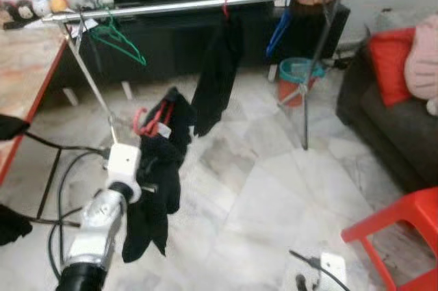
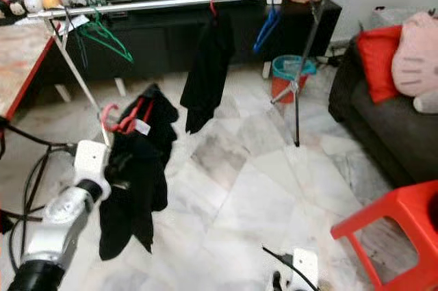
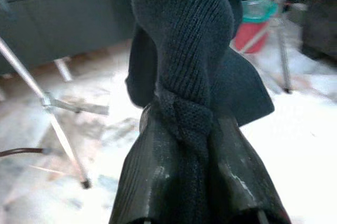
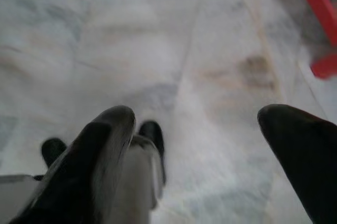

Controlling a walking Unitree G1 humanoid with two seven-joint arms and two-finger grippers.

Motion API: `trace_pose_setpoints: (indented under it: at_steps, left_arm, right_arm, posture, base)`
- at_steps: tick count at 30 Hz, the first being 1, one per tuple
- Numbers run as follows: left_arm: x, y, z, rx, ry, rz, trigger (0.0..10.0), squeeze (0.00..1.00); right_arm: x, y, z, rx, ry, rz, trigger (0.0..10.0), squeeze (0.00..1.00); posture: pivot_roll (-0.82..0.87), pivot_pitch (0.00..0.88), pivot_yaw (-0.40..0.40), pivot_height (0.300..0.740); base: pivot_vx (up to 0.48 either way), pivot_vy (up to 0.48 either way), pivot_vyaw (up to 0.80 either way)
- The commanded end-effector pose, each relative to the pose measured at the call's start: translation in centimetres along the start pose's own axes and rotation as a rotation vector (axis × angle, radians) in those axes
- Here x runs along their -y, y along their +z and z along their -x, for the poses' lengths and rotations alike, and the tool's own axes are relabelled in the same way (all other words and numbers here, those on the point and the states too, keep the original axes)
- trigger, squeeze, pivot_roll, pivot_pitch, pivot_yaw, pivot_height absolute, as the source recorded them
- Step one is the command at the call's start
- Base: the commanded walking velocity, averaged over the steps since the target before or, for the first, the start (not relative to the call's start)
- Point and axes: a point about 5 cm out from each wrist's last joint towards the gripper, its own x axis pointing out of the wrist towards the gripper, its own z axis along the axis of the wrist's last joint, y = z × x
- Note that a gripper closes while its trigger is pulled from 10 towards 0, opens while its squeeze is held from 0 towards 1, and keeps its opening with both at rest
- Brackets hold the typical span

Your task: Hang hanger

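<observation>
Garment on red hanger (image 1: 147, 121) pinched betw clenched left gripper (image 3: 192, 145) fingers, hook prob above jaws. Rail (image 1: 198, 3) well beyond; hanging not yet done. Right gripper (image 4: 210, 139) splayed, idle.

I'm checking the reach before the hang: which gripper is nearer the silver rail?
Left. The left gripper, shut on the black garment with its red hanger, is raised below the silver rail. The right gripper hangs open over the floor.
</observation>
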Motion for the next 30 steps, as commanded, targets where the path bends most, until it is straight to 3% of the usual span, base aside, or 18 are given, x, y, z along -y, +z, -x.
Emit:
trace_pose_setpoints:
  at_steps: [1,30]
  left_arm:
    - [-0.36,1.37,-0.05,0.048,-0.006,-0.019,10.0,0.00]
    - [0.33,1.53,-0.04,0.036,-0.053,-0.030,10.0,0.00]
  right_arm:
    - [-0.23,0.07,0.00,0.008,0.000,-0.005,10.0,0.00]
    - [0.10,0.16,0.04,0.032,-0.010,0.005,10.0,0.00]
  posture:
    - [-0.08,0.000,0.010,0.732]
    - [-0.08,0.000,-0.001,0.732]
  base:
    - [-0.281,0.000,0.00]
    - [-0.286,0.000,0.00]
